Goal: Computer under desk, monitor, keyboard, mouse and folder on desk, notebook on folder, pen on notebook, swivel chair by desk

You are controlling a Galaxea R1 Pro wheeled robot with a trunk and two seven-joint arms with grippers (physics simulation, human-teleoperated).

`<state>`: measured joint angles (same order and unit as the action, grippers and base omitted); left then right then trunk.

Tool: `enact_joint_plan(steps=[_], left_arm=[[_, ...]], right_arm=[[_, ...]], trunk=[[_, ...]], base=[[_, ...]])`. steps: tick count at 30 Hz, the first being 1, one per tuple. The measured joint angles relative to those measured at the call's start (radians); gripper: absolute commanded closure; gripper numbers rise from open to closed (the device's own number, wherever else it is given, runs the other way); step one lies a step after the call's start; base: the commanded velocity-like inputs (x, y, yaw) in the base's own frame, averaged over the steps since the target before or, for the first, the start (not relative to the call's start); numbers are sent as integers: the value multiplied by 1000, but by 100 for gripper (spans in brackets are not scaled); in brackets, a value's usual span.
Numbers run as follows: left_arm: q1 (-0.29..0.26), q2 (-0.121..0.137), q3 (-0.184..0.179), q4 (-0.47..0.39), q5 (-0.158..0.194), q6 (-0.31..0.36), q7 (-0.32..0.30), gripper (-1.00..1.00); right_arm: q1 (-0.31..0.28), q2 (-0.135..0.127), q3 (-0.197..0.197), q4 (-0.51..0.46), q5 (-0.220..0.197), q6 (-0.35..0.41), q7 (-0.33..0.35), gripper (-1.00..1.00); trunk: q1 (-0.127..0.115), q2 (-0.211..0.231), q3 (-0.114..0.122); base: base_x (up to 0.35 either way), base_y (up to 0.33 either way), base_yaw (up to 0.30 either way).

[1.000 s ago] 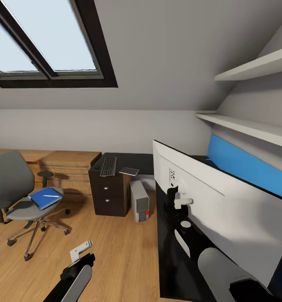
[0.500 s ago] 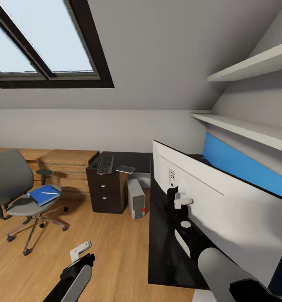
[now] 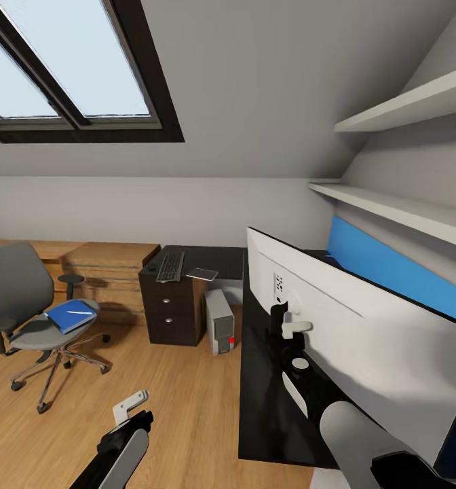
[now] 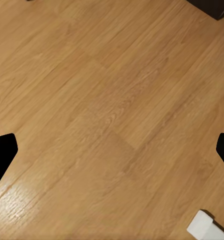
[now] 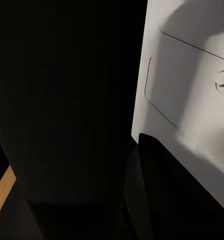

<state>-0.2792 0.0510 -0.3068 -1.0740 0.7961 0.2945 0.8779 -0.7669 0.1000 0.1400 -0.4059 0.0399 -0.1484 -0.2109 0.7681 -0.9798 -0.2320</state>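
One monitor (image 3: 364,339) runs lengthwise away along the desk (image 3: 269,407); right gripper (image 3: 287,326) clamps its back; left gripper (image 3: 129,406) fingers apart

Seemingly an attic bedroom workspace: skylight (image 3: 72,61), sloped ceiling, desk (image 3: 207,261), swivel chair (image 3: 31,305), wall shelves (image 3: 391,204)

The left arm (image 3: 123,451) is a rounded pale grey shell with black joint sections, ending in a white, flat-sided left gripper (image 3: 131,405). The right arm (image 3: 353,428) has a thick grey cylindrical link, black housings and a white disc cap, with black-and-white parts at the right gripper (image 3: 286,326).
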Motion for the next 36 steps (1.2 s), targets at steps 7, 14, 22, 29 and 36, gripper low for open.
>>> enact_joint_plan(steps=[7, 14, 22, 29, 36], left_arm=[[0, 0, 9, 0, 0, 0, -1, -100], [0, 0, 29, -1, -2, 0, -3, -100], [0, 0, 34, 0, -2, 0, -1, -100], [0, 0, 34, 0, -2, 0, -2, -100], [0, 0, 34, 0, -2, 0, -3, -100]], right_arm=[[0, 0, 0, 0, 1, 0, -2, 100], [-1, 1, 3, -2, 3, -1, -4, -100], [-1, 0, 3, -2, 4, -1, -4, -100], [-1, 0, 3, -2, 5, -2, -3, -100], [-1, 0, 3, -3, 5, -3, -3, -100]], trunk=[[0, 0, 0], [0, 0, 0], [0, 0, 0], [0, 0, 0], [0, 0, 0]], base=[[0, 0, 0], [0, 0, 0], [0, 0, 0], [0, 0, 0], [-40, 0, 0]])
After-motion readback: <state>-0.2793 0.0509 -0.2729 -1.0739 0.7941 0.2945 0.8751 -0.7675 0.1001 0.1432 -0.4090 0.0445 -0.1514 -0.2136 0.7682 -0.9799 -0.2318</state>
